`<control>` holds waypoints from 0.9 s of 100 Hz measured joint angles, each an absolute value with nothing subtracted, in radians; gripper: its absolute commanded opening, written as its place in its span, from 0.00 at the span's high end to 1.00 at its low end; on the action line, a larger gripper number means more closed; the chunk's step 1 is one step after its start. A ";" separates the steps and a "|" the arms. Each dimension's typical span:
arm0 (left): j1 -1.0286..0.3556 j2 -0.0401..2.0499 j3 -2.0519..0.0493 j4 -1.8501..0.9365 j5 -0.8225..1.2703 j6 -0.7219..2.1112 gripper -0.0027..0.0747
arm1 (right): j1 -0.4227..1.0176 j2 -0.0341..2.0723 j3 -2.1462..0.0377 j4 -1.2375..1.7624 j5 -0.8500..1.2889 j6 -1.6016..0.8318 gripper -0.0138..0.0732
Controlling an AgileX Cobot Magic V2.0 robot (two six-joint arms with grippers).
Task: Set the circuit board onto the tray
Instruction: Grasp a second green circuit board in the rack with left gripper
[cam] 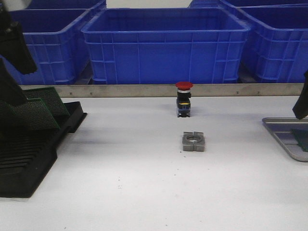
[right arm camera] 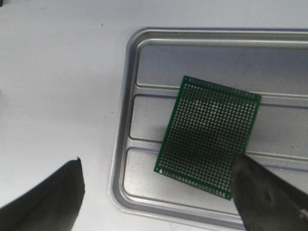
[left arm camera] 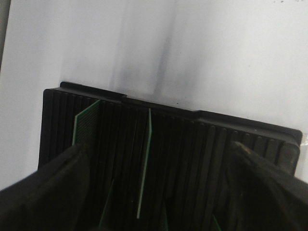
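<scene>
A green perforated circuit board (right arm camera: 209, 137) lies flat and slightly skewed in the grey metal tray (right arm camera: 126, 120). My right gripper (right arm camera: 156, 192) is open above it; one finger (right arm camera: 269, 192) overlaps the board's corner in the view, and the other finger (right arm camera: 48, 197) is over the table outside the tray. In the front view the tray (cam: 281, 132) sits at the far right edge. My left gripper (left arm camera: 156, 192) is open over the black slotted rack (left arm camera: 207, 144), which holds upright green boards (left arm camera: 144, 163). In the front view the rack (cam: 29, 154) and its boards (cam: 41, 110) are at the left.
A red-capped push button (cam: 184, 98) stands at the table's middle back. A grey metal block with a hole (cam: 193, 141) lies just in front of it. Big blue bins (cam: 166, 43) line the back behind a metal rail (cam: 144, 90).
</scene>
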State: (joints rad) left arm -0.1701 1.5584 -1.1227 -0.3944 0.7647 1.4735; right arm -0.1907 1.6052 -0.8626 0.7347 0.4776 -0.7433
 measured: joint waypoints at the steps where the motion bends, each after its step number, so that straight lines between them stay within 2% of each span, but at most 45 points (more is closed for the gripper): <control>1: -0.170 1.562 -1.123 -0.394 0.761 1.474 0.27 | -0.191 1.605 -0.863 0.735 0.477 -0.743 0.12; 19: -0.170 1.646 -1.123 -0.394 0.696 1.474 0.28 | -0.191 1.605 -0.863 0.735 0.485 -0.743 0.12; 29: -0.170 1.685 -1.123 -0.394 0.682 1.474 0.36 | -0.191 1.605 -0.863 0.735 0.486 -0.743 0.12; 35: -0.170 1.701 -1.123 -0.394 0.675 1.474 0.45 | -0.191 1.605 -0.863 0.735 0.486 -0.743 0.12; 53: -0.170 1.732 -1.123 -0.394 0.667 1.474 0.87 | -0.191 1.605 -0.863 0.735 0.489 -0.746 0.12; 60: -0.170 1.735 -1.123 -0.394 0.665 1.474 0.99 | -0.191 1.605 -0.863 0.735 0.489 -0.746 0.12; 90: -0.170 1.706 -1.130 -0.400 0.667 1.473 0.99 | -0.191 1.605 -0.863 0.735 0.539 -0.757 0.12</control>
State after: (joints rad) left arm -0.1701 1.7058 -1.1301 -0.3996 0.6673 1.4733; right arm -0.1907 1.6052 -0.8626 0.7347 0.5390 -0.7570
